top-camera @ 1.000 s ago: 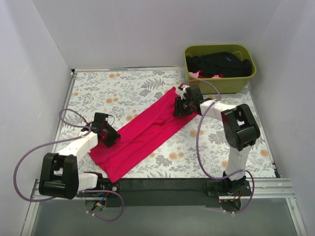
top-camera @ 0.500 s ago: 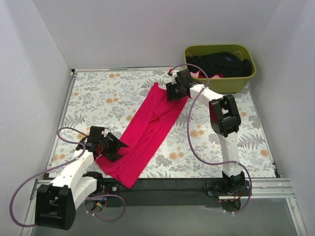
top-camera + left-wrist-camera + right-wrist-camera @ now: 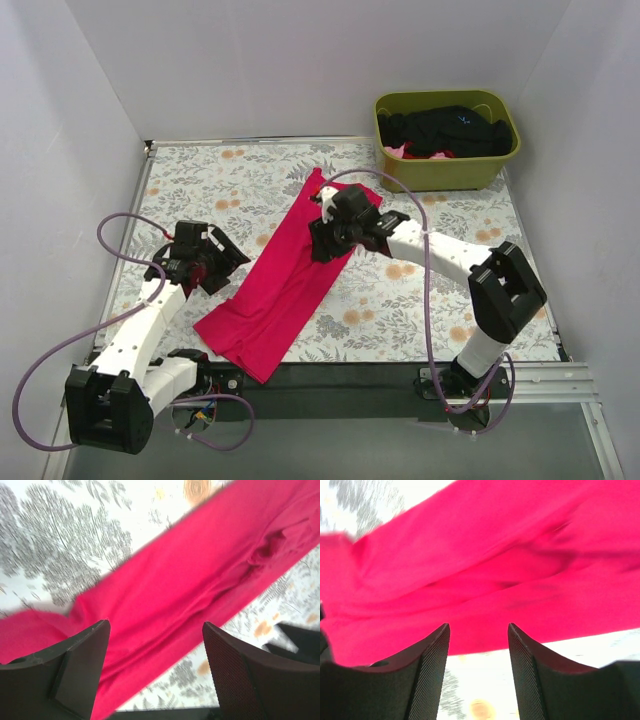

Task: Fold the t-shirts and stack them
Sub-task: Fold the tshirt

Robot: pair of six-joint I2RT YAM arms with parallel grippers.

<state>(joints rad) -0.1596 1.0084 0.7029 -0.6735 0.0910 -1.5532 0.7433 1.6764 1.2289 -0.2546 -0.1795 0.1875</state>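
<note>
Both arms are built of white tubular links, the left arm (image 3: 140, 330) at lower left and the right arm (image 3: 440, 250) at centre right, joined by boxy black joint housings (image 3: 505, 290). A thin purple cable (image 3: 427, 310) loops loosely beside each. The fingers (image 3: 235, 675) are matte black wedges with finely dotted inner faces.

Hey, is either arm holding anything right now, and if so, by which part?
Nothing is held. Both pairs of jaws stand open and empty, and the red t-shirt lies loose on the table.
</note>
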